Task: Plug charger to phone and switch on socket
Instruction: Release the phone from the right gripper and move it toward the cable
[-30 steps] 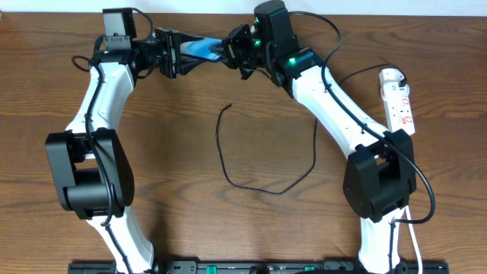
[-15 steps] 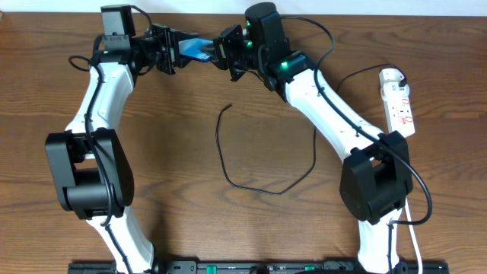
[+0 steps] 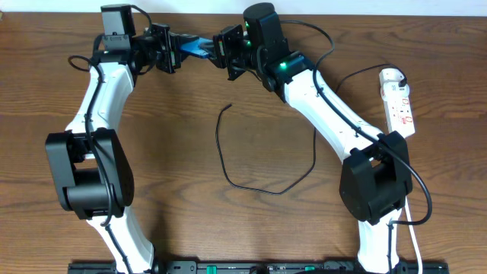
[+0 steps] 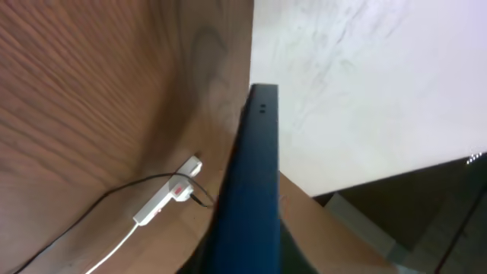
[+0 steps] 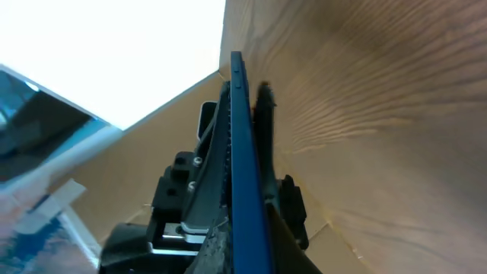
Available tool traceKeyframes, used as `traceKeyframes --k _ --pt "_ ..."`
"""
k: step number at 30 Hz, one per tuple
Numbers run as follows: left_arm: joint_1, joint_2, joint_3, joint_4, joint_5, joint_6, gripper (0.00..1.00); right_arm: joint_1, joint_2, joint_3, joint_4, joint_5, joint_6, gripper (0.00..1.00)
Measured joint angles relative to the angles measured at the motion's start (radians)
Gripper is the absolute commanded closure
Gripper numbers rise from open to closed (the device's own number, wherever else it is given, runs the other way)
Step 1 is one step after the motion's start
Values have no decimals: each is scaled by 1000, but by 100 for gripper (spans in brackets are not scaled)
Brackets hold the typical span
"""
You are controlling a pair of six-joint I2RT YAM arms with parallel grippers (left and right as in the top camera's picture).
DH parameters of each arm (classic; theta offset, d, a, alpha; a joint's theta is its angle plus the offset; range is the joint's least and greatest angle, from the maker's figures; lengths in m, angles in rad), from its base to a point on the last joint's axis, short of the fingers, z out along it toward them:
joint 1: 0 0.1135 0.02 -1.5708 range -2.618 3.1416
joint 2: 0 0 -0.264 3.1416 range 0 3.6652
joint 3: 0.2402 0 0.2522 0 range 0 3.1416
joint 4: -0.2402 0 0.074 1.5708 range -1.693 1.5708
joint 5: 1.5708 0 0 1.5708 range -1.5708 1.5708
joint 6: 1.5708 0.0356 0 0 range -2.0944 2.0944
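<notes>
Spanning the view, the wooden table (image 3: 175,160) carries the left arm (image 3: 97,99) and the right arm (image 3: 327,110), which reach to its far edge and meet there. The charger (image 3: 228,164) lies loose in a curl at mid-table, and the socket (image 3: 400,97) rests near the right edge, trailing its white cord (image 4: 106,249). The phone (image 3: 197,49) is held between the left gripper (image 3: 173,50) and the right gripper (image 3: 221,52), each with narrow jaws clamped on an opposite end, well apart from the charger's free plug (image 3: 228,106).
</notes>
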Motion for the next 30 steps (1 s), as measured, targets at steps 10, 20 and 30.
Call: traceKeyframes --k 10,20,30 --pt "-2 0 0 -17 -52 -25 92 13 -6 0 2 -8 -61 62" --pt "14 0 0 -37 -75 125 93 -7 -14 2 -14 -33 -353 12" --pt "118 0 0 -44 175 544 93 -196 -16 9 -326 -165 -1040 26"
